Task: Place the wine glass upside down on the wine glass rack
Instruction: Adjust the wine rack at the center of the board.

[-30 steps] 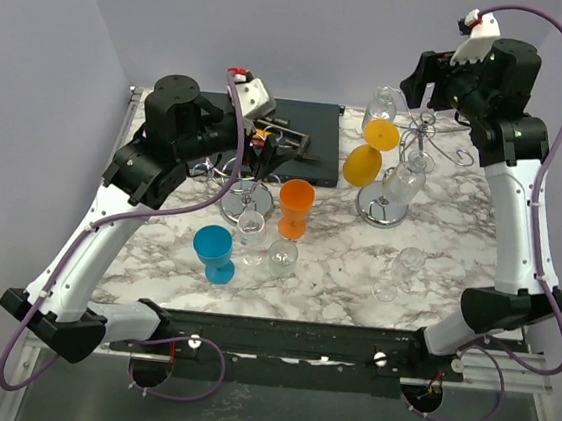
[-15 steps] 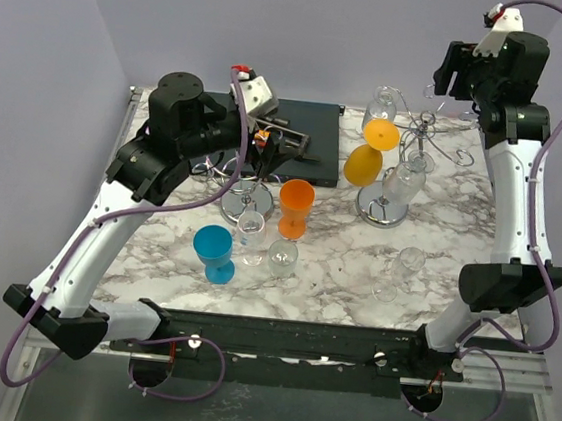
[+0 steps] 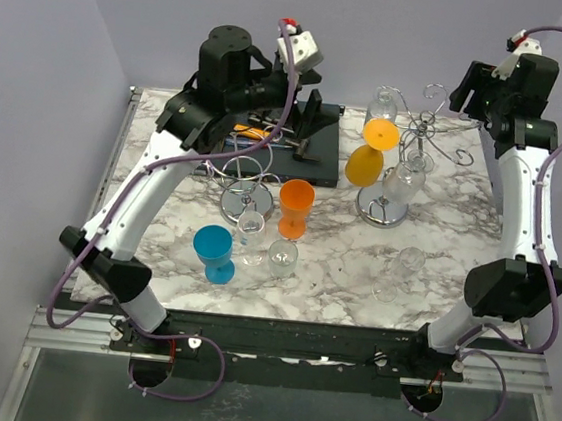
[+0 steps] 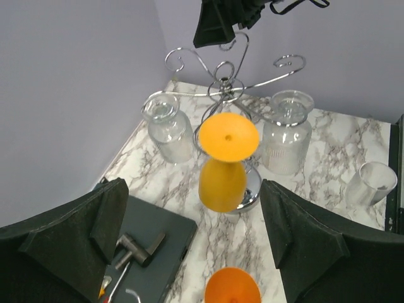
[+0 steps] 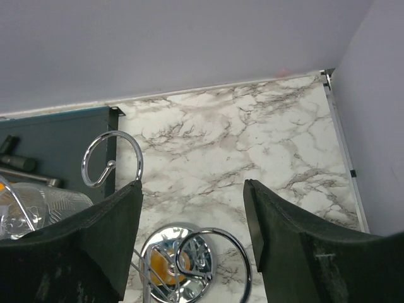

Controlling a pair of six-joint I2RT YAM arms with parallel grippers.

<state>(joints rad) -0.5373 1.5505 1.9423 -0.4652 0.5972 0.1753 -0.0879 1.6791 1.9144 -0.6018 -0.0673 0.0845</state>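
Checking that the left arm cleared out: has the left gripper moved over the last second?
Yes. The left gripper went from the dark tray's near part toward its far edge, rightward.

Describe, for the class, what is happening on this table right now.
Both arms are raised above the marble table, the left claw and right claw open and empty. A yellow plastic wine glass hangs upside down on the chrome wire rack. A blue goblet and an orange goblet stand on the table, not yet racked.
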